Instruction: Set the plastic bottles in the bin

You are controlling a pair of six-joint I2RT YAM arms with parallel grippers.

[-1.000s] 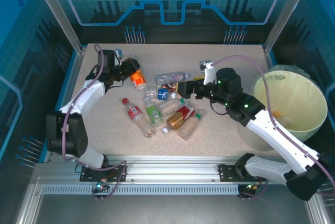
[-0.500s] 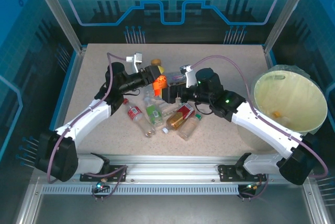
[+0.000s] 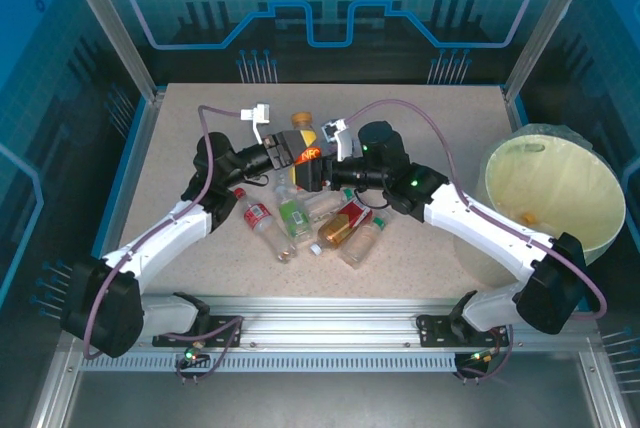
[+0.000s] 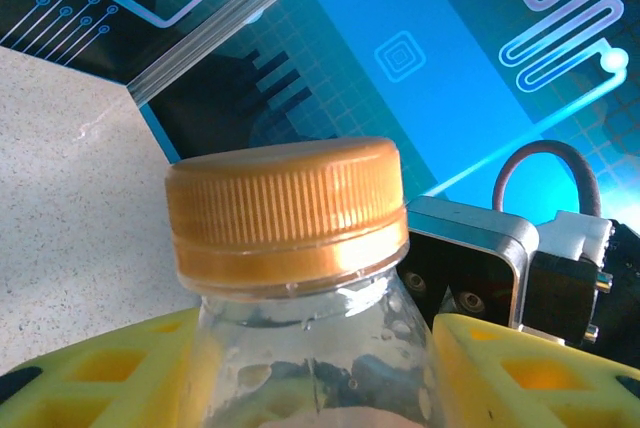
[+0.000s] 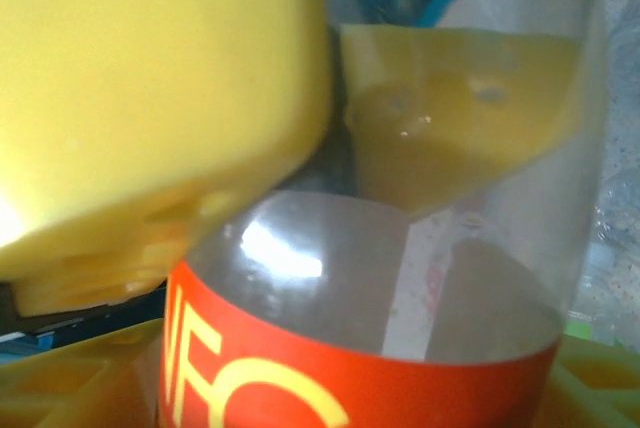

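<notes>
Bottle (image 3: 303, 153), small, clear and apparently empty, hangs pinched in the left pincer (image 3: 287, 153), off the worktop (image 3: 430, 128). Its gold cap (image 4: 287, 210) sits just above that pincer's fingers (image 4: 90, 368). The right pincer (image 3: 325, 170) meets it from the opposite side, fingers (image 5: 60, 388) flanking the label (image 5: 350, 378); whether they clamp it I cannot tell. I judge it light, thin-walled and slick. A hard squeeze would buckle it, so the stiffer shoulder under the cap or the labelled middle suits a hold. The orange-red label carries yellow letters, "FC" after a cropped one, perhaps N. Other bottles (image 3: 340, 223) lie on the worktop below both pincers. The bin (image 3: 580, 198) stands well apart, back along the right pincer's arm.
</notes>
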